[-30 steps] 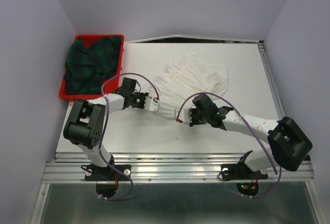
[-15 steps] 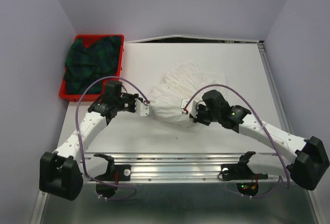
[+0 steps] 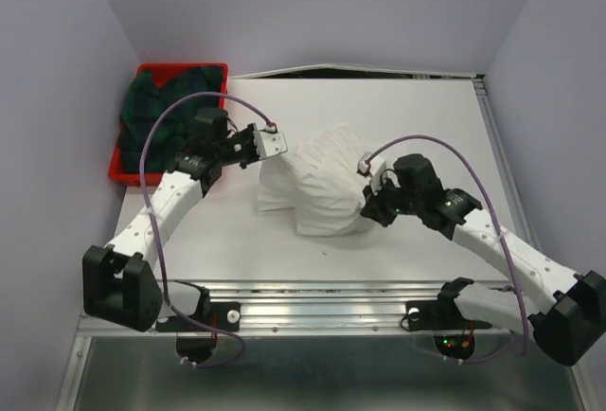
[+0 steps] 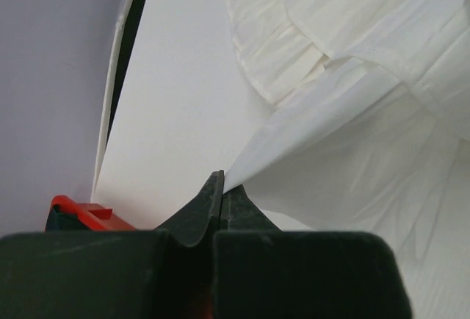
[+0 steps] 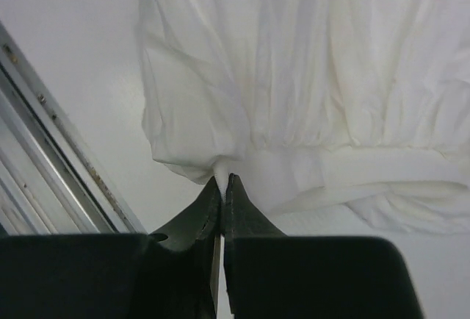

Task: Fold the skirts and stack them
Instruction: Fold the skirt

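The white ruffled skirt (image 3: 322, 179) lies bunched and partly doubled over in the middle of the table. My left gripper (image 3: 281, 143) is shut on its left corner; the left wrist view shows the thin white cloth (image 4: 345, 135) pinched at the fingertips (image 4: 211, 190). My right gripper (image 3: 365, 167) is shut on the skirt's right edge; the right wrist view shows a pinch of white cloth (image 5: 294, 98) between the fingertips (image 5: 236, 190). The plaid skirt (image 3: 161, 117) lies crumpled in the red tray (image 3: 118, 170) at the back left.
The red tray stands at the table's back left corner, close to my left arm. A metal rail (image 3: 322, 293) runs along the table's near edge. Purple walls close in the table on three sides.
Both grippers have risen with the white skirt's near edge, drawing it over the rest of the cloth. The skirt is now bunched higher.
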Robot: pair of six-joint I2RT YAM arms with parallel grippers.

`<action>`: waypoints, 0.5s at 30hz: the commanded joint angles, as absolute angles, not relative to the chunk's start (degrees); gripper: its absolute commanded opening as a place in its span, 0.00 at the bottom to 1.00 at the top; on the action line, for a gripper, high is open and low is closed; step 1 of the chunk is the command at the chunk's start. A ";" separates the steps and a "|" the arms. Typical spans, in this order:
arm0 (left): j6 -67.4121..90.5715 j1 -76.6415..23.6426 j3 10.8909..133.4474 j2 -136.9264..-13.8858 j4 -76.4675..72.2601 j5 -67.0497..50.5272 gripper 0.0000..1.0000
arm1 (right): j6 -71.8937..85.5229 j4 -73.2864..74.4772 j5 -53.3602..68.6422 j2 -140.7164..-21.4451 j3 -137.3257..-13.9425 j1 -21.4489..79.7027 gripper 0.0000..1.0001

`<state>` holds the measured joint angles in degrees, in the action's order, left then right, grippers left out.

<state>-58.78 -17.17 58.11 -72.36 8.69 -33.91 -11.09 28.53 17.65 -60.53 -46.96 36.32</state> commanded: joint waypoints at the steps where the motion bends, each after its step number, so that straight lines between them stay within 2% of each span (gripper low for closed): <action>1: -51.07 -19.07 66.85 -77.68 0.88 -34.19 0.00 | -2.47 28.12 23.37 -59.59 -51.23 25.16 0.01; 4: -48.00 -20.65 74.32 -83.92 0.44 -33.58 0.00 | -0.18 28.39 29.69 -61.25 -51.77 17.26 0.01; 8: -44.57 -21.97 83.72 -92.53 0.44 -32.44 0.00 | -0.26 28.30 36.54 -63.54 -51.42 11.61 0.01; 15: -40.96 -24.26 97.54 -109.76 -1.14 -27.86 0.00 | 1.67 28.21 48.24 -73.55 -52.73 -2.09 0.01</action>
<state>-44.18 -24.16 90.56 -104.51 2.31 -31.94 0.05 27.79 39.94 -69.30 -50.22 4.05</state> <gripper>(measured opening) 0.030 0.041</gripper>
